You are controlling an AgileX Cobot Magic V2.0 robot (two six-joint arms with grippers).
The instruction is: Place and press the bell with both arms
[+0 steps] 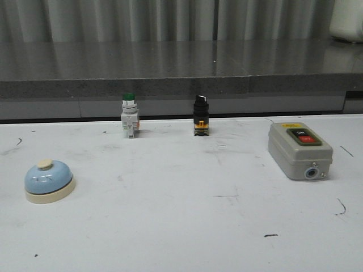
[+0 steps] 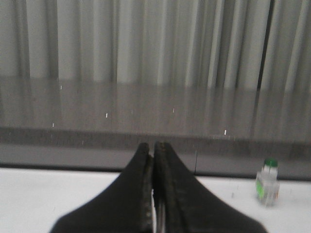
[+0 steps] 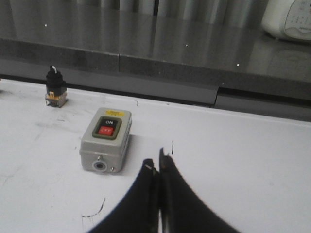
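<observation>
The bell (image 1: 49, 181) sat untouched at the surface's (image 1: 181, 226) near left. Both grippers' fingers (image 2: 146, 194) (image 3: 165, 194) were together, seemingly empty. A skewed grasp could skid its smooth dome.

The bell (image 1: 49, 181) sits at the bench's (image 1: 181, 226) left; a green-capped button (image 1: 129, 115), black switch (image 1: 200, 115) and grey box (image 1: 299, 151) stand farther back and right.
</observation>
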